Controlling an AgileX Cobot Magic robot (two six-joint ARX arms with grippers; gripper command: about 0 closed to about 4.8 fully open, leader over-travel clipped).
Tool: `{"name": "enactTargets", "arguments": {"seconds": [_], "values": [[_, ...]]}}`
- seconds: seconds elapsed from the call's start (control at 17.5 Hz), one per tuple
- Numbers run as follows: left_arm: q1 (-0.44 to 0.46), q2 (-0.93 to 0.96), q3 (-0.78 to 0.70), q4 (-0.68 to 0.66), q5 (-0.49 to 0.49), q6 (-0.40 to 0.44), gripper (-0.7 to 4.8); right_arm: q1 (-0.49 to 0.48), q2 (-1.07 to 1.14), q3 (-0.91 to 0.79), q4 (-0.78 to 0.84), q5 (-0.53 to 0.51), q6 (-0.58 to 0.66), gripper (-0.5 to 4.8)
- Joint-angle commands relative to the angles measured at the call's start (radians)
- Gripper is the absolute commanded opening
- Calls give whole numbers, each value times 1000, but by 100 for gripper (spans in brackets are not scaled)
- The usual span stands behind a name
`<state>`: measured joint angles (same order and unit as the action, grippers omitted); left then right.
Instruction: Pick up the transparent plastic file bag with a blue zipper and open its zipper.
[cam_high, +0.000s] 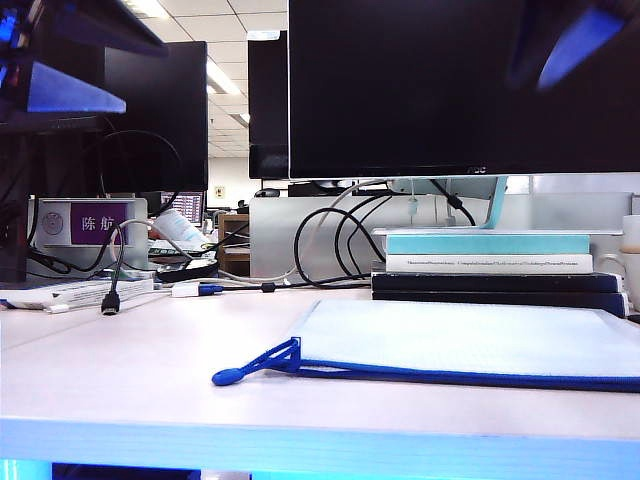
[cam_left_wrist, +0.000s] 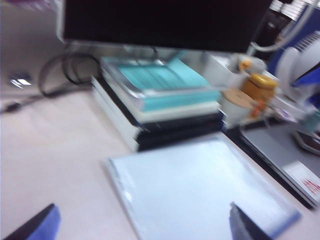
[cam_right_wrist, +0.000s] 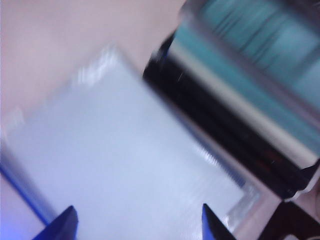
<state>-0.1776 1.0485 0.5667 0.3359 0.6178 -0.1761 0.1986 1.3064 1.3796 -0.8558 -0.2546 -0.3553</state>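
Note:
The transparent plastic file bag (cam_high: 470, 340) lies flat on the pale table, in front of the stacked books. Its blue zipper (cam_high: 450, 374) runs along the near edge and ends in a blue cord pull tab (cam_high: 228, 377) at the left. My left gripper (cam_left_wrist: 144, 225) hovers open above the bag (cam_left_wrist: 195, 190), its fingertips (cam_left_wrist: 42, 222) spread wide with nothing between them. My right gripper (cam_right_wrist: 139, 222) is open too, over the bag's middle (cam_right_wrist: 125, 150), and holds nothing; the blue edge (cam_right_wrist: 20, 185) shows beside one tip. Both wrist views are blurred.
Teal and black books (cam_high: 487, 262) are stacked right behind the bag. A large monitor (cam_high: 460, 85) stands over them, with looped cables (cam_high: 330, 240) beside. Cups and a jar (cam_left_wrist: 237, 102) sit past the books. A loose cable plug (cam_high: 110, 300) lies at the left.

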Motion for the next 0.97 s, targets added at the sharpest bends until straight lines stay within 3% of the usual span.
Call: {"name": "enactTargets", "arguments": {"seconds": [0.06, 0.11, 0.23, 0.34, 0.46, 0.52, 0.63, 0.86, 0.92, 0.97], "values": [[23, -40, 5, 24, -57, 13, 450, -79, -80, 3, 121, -106, 166, 295], [108, -94, 3, -14, -53, 39, 358, -156, -215, -31, 189, -94, 233, 228], [169, -112, 3, -100, -54, 37, 358, -165, -310, -84, 153, -32, 281, 223], [188, -114, 3, -211, -53, 46, 352, -165, -386, -139, -31, -32, 281, 223], [166, -141, 3, -281, -35, 75, 296, -163, -455, -203, -191, -31, 281, 224], [155, -176, 3, -315, -53, 95, 265, -163, -515, -250, -197, -2, 287, 224], [154, -307, 2, -402, -144, 129, 247, -163, -690, -354, -165, 85, 354, 223], [154, -507, -24, -482, -319, 168, 236, -163, -934, -495, -73, 149, 496, 223], [158, -628, -84, -505, -398, 160, 184, -163, -1084, -601, 11, 153, 599, 216], [158, -661, -104, -513, -409, 156, 169, -163, -1124, -629, 29, 152, 610, 199]]}}
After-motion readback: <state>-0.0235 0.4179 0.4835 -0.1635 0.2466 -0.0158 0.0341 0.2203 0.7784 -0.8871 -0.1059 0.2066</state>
